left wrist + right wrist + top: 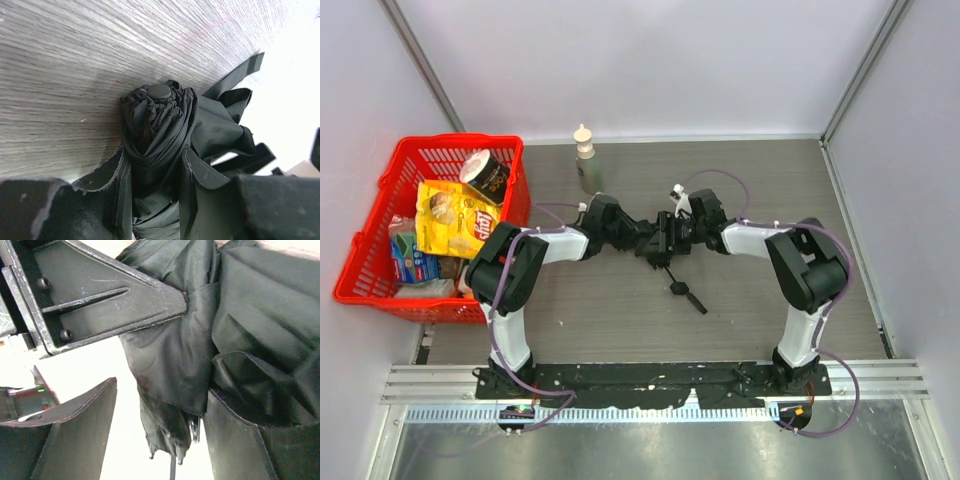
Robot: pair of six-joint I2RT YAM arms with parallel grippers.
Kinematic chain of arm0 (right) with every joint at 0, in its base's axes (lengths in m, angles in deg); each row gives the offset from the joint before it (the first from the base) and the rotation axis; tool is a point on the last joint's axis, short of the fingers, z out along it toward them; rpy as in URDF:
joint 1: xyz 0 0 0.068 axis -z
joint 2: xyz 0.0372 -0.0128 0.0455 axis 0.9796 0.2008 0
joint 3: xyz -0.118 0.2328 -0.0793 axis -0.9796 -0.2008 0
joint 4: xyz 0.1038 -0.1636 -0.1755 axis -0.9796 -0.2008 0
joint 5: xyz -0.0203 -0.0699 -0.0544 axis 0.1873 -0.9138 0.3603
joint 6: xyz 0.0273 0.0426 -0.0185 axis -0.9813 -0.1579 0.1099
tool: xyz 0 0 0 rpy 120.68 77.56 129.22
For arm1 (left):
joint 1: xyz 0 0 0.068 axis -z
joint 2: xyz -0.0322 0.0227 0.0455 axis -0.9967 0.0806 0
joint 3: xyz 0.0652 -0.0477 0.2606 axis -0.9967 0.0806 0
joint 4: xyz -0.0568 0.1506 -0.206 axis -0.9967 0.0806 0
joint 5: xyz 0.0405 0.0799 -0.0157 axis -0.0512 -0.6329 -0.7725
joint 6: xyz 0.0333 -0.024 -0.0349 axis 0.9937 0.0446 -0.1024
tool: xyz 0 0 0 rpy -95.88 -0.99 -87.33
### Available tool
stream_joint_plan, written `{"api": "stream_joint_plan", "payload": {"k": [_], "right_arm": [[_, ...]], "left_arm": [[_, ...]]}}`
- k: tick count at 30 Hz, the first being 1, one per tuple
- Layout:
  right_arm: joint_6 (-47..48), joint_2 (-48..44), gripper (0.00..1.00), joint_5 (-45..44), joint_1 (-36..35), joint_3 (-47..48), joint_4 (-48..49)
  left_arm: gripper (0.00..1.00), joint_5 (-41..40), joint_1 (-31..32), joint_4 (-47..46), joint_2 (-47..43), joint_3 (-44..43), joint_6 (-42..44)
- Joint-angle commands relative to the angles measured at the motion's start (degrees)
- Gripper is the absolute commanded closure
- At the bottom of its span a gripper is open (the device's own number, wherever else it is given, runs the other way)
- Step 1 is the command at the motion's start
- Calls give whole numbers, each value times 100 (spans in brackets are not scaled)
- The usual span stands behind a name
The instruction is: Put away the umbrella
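arms (pixel 510 335): 2, white links, black joints | cables (pixel 858 385): purple | claws (pixel 155 200): black, scuffed

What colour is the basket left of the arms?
Red; the basket shows best in the top view.

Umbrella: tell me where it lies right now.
Top view: the umbrella lies centred on the table, bundled between the left gripper and the right gripper, its handle pointing toward the near edge; the red basket sits well to its left.
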Motion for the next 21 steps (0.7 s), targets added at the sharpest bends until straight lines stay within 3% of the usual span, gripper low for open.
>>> {"api": "stream_joint_plan", "payload": {"k": [1, 3, 6, 10, 15, 21], "right_arm": [[1676, -1097, 29, -1476, -201, 535, -2142], [2169, -1545, 27, -2231, -456, 449, -2039], [2897, -2240, 23, -3506, -1123, -139, -1119], [3469, -2348, 22, -4712, -1774, -650, -212], [3963, -2032, 23, -5435, -2372, -1028, 931], [4104, -1321, 26, -5506, -2373, -1099, 1803]], "left_arm": [[100, -257, 85, 1326, 397, 290, 622], [100, -257, 94, 1615, 432, 176, 613], [100, -204, 102, 1801, 415, 149, 578], [100, -204, 94, 2064, 423, 96, 534], [100, -81, 94, 2293, 520, -36, 490], [100, -125, 94, 2443, 520, -97, 455]]}}
